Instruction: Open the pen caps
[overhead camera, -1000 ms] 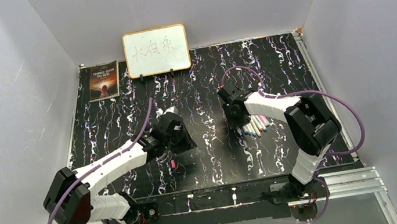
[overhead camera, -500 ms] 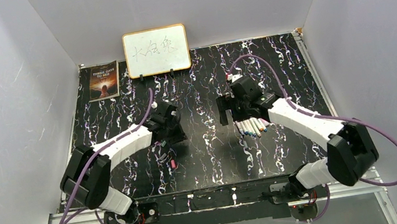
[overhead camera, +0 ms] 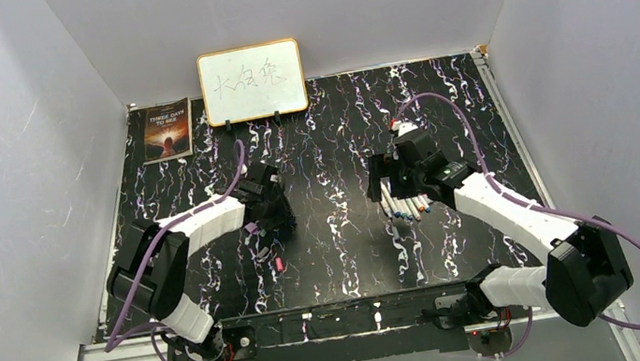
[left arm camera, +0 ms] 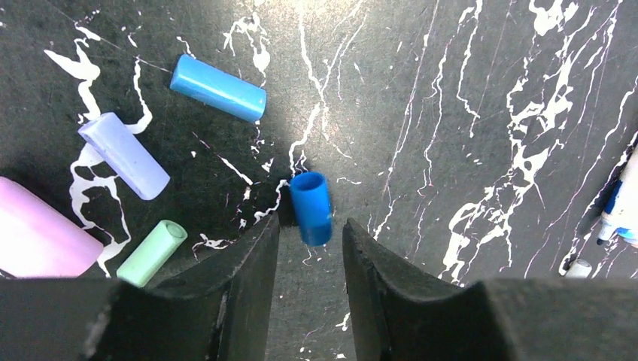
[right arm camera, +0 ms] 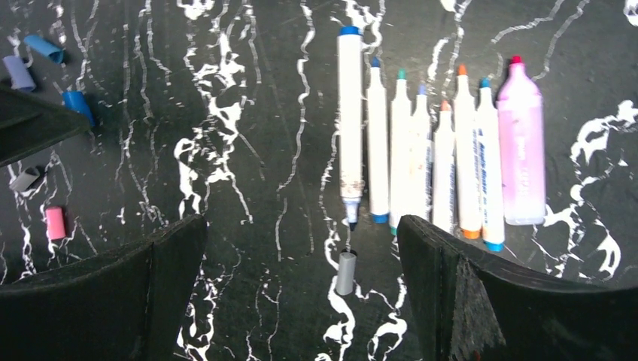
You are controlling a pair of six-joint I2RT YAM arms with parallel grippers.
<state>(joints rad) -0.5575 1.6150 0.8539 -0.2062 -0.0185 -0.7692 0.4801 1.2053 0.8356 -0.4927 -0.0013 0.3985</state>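
My left end effector (left arm camera: pixel 311 222), spread, brackets a dark-blue cap (left arm camera: pixel 310 201) lying on the bench (left arm camera: pixel 466 113). My right end effector (right arm camera: pixel 301 222), spread wide, hangs above the row of pens (right arm camera: pixel 421 150).

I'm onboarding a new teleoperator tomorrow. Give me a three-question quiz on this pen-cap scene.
1. True or false: the right gripper holds a pen.
2. Which cap lies between the fingers of the left gripper? A: the dark blue cap. B: a green one. C: a pink one.
3. What colour is the lone cap lying just below the pens in the right wrist view?
Key: 1 false, it is open and empty; 2 A; 3 grey.
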